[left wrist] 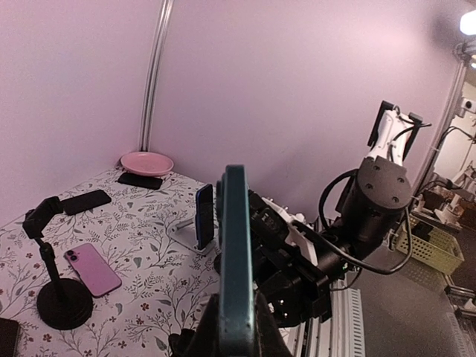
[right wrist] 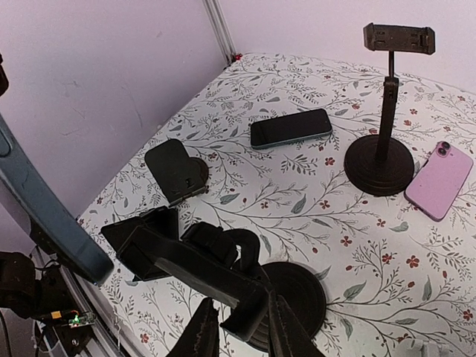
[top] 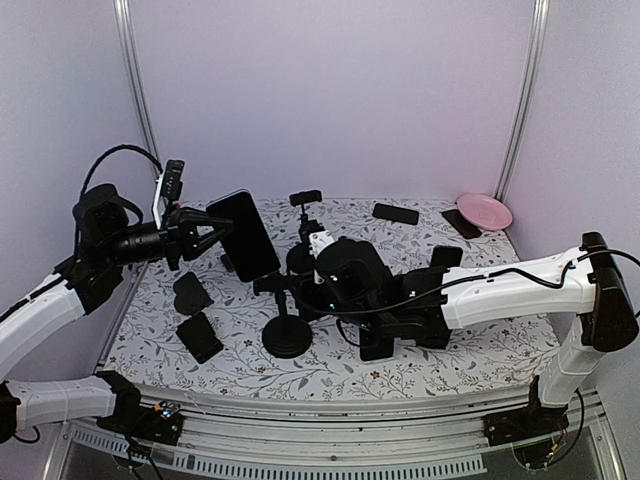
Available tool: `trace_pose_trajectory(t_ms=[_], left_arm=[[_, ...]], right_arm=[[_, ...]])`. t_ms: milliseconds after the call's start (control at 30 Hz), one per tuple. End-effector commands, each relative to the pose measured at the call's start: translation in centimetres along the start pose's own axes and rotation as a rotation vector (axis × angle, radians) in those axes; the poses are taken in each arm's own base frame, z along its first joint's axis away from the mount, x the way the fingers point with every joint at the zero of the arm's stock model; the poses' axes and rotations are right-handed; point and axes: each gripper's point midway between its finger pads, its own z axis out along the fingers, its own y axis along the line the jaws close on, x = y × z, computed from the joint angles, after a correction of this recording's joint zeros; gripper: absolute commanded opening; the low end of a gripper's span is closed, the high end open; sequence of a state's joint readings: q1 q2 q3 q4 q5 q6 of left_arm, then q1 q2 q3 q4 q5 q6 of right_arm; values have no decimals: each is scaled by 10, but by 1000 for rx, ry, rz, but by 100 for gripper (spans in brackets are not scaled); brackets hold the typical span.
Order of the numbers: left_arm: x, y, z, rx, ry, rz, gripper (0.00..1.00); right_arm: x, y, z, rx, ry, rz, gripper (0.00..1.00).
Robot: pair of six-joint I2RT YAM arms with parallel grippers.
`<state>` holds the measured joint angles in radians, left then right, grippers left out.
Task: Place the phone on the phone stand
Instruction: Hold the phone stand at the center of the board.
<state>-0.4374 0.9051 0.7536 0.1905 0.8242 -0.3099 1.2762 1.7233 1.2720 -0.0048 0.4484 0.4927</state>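
At centre of surface (top: 450,365), phone stand (top: 287,335) stood upright; right tool (right wrist: 243,311) fingers narrowly flanked its clamp bar, actual grip unclear. Over left side, dark phone (top: 245,235) hung aloft, left tool (top: 222,233) clamped tight on it.

The light is soft and even, with a pink-purple tint on the plain pale walls (top: 330,90). The white flowery worktop (top: 450,360) is bright, and shadows on it are faint and fuzzy. A bright white lamp (left wrist: 468,22) glares in the top corner of the left wrist view. There the dark blue-green phone (left wrist: 236,253) is so near the lens that it blurs, and the silver corner pole (left wrist: 155,74) looks bent. In the right wrist view the right fingers (right wrist: 202,335) and black phone stand (right wrist: 223,275) look dark and fuzzy.
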Motion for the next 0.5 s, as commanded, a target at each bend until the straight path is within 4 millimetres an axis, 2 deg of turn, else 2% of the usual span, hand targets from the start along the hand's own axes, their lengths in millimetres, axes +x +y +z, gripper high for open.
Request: trace_pose_trajectory(t_ms=[0,300,367,467], left_arm=[[-21,-6,-3,20,-58,56,0],[-19,-6,-2,24,-54,50,0],[-20,-6,-2,27,-54,51,0],[-19,-6,-2,28,-53,51,0]], right_arm=[[2,4,3,4,17,-17,23],[6,0,4,26,26,-12,23],[5,0,3,25,25,-12,20],[4,1,2,22,24,-10,10]])
